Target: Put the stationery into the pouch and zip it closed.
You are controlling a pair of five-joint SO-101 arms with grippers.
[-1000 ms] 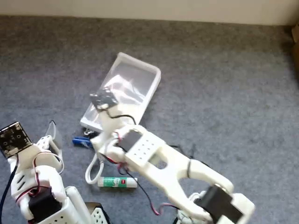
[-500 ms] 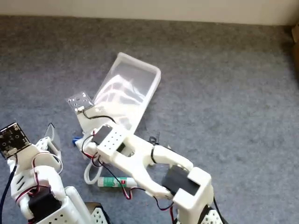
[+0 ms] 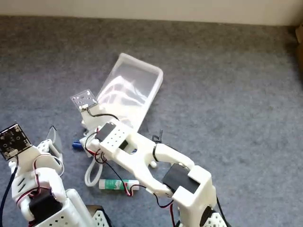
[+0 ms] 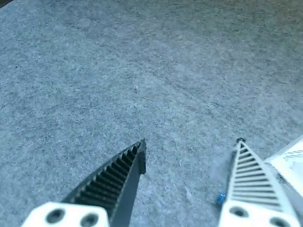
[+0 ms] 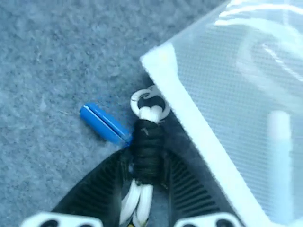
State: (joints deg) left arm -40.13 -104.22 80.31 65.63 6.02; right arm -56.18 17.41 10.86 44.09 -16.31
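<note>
- Compared with a second ago, the right arm [image 3: 142,161] has swung left. Its camera board [image 3: 84,100] was over the pouch's near end and now sits at the pouch's left edge. Since half a second ago we see only a slight shift.
- The pouch [image 3: 130,90] lies flat on the grey table [image 3: 227,94], mid-left, with its long axis running from near-left to far-right. Its outline matches the frame half a second back.
- The right pincer [image 5: 147,156] is clamped on the black pull cord [image 5: 147,146]. The cord ties into a ring [image 5: 150,101] at the pouch's near corner.
- The left pincer [image 4: 191,142] has its fingers well apart, holding nothing, above bare table near-left of the pouch. The left arm [image 3: 33,179] shows no real move across the frames.
- The glue stick [image 3: 118,184] lies on the table near the pouch, outside it, in the same spot in all three frames.
- A small blue piece [image 5: 104,124] lies on the table just beside the pull cord, also outside the pouch.
- A white stick [image 5: 280,142] shows through the pouch wall, inside.
- A white loop [image 3: 90,175] lies just left of the glue stick.
- In the way: from above, the right arm covers the pouch's near end, the ring and part of the blue piece. It also crosses over the glue stick's right end.
</note>
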